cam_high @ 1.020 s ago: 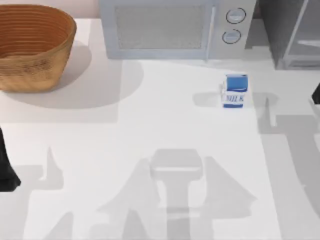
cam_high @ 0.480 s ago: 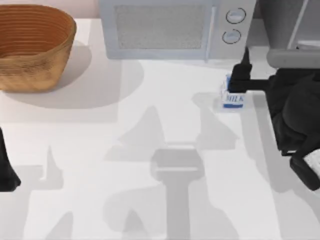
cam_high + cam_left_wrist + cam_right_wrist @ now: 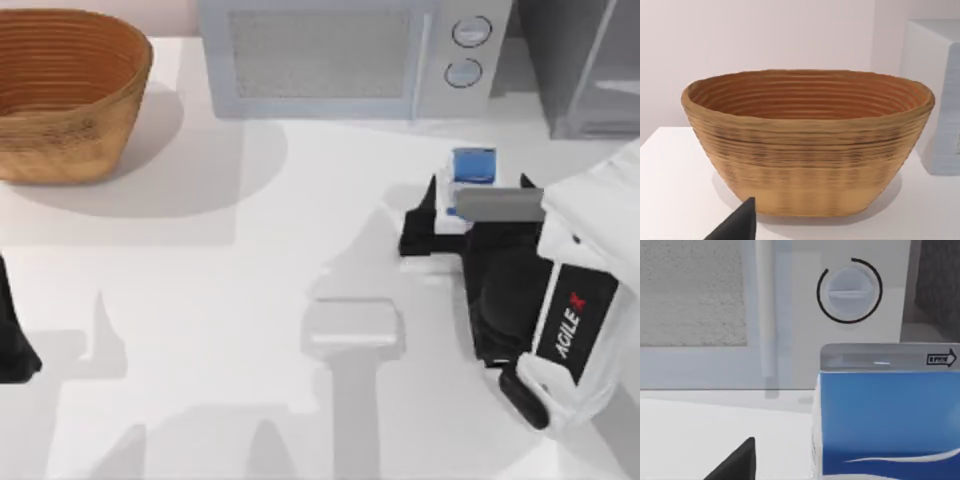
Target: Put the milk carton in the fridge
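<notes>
The milk carton [image 3: 473,165] stands upright on the white table right of centre, just in front of the microwave, its blue top showing. In the right wrist view the milk carton [image 3: 887,415] is very close and blue-sided. My right gripper [image 3: 479,190] is open at the carton's near side, one black finger [image 3: 420,225] to its left and the other at its right; I cannot tell whether they touch it. The fridge [image 3: 545,60] is the dark grey cabinet at the back right corner, and the fridge [image 3: 937,285] also appears behind the carton. My left gripper [image 3: 15,340] is parked at the table's left edge.
A light grey microwave [image 3: 340,55] with two round dials stands at the back centre, directly behind the carton and beside the fridge. A woven basket [image 3: 70,95] sits at the back left, facing the left wrist camera as the basket [image 3: 807,145].
My right arm has swung in from the right edge, then moved toward the table's front and lower, bringing its open fingers to either side of the carton. The carton and left arm have not moved.
</notes>
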Controlling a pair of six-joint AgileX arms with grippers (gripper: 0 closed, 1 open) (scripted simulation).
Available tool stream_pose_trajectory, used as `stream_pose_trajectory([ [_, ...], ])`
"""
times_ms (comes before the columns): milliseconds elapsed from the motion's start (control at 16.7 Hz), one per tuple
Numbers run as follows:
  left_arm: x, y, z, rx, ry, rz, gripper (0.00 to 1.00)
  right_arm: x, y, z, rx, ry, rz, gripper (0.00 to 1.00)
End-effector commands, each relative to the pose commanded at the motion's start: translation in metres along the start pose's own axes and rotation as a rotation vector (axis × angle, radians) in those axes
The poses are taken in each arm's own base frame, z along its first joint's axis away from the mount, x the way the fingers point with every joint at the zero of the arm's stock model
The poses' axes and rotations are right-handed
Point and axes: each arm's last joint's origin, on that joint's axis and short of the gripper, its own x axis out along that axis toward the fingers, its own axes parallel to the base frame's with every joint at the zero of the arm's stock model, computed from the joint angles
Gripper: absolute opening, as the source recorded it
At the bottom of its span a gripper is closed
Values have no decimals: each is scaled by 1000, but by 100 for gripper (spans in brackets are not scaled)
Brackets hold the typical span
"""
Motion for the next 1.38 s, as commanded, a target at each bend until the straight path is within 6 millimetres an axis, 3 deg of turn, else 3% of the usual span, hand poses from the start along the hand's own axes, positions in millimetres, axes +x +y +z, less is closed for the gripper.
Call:
stream_pose_trajectory([
  [180, 0, 0, 0, 0, 0, 0, 100, -2, 2, -14, -4, 0, 0, 100],
  [540, 0, 0, 0, 0, 0, 0, 100, -1, 1, -14, -5, 3, -3, 100],
  [1020, 0, 0, 0, 0, 0, 0, 100, 45, 2, -14, -4, 0, 0, 100],
  [1260, 0, 0, 0, 0, 0, 0, 100, 48, 2, -14, -4, 0, 0, 100],
  [1380, 0, 0, 0, 0, 0, 0, 100, 48, 2, -14, -4, 0, 0, 85],
])
